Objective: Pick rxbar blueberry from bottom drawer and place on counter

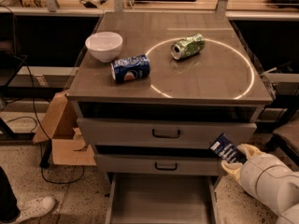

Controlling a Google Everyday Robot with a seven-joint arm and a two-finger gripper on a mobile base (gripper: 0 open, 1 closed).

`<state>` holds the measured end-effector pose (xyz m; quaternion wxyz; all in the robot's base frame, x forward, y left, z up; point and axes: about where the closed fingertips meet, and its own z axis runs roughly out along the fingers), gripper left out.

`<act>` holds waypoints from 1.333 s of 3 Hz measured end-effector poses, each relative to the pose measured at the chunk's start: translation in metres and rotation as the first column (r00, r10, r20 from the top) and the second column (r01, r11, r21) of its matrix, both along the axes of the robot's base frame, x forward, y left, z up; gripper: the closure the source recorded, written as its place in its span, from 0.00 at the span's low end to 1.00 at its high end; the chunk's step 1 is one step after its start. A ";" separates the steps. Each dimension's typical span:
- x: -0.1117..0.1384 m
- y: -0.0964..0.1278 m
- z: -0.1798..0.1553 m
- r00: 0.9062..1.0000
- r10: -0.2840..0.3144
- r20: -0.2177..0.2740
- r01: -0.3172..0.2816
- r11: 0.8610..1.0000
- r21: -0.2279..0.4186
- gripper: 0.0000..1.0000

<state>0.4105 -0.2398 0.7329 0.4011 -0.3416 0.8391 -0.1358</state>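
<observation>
The rxbar blueberry (pixel 226 150), a small dark navy bar with white lines, is held in the air at the right, level with the gap between the two upper drawer fronts. My gripper (pixel 233 160) is shut on it, pale fingers around its lower end, with the white arm trailing to the bottom right corner. The bottom drawer (pixel 161 204) stands pulled open below, and the part of its grey inside that shows is bare. The counter (pixel 205 80) with its thin white circle lies above and left of the bar.
On the counter lie a white bowl (pixel 103 45), a blue Pepsi can (pixel 130 68) on its side and a crushed green can (pixel 188 46) inside the circle. A cardboard box (pixel 63 134) stands left of the cabinet. A person's shoe (pixel 32 208) shows at the bottom left.
</observation>
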 end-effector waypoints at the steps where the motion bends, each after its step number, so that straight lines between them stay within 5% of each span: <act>1: 0.002 -0.003 0.002 1.000 -0.010 0.001 0.010 1.000 0.002 1.00; 2: 0.015 -0.015 0.009 0.999 -0.048 -0.005 0.048 0.999 0.014 1.00; 3: 0.053 -0.037 0.059 0.991 -0.110 0.071 0.106 0.993 0.047 1.00; 4: 0.054 -0.037 0.060 0.991 -0.110 0.074 0.106 0.993 0.048 1.00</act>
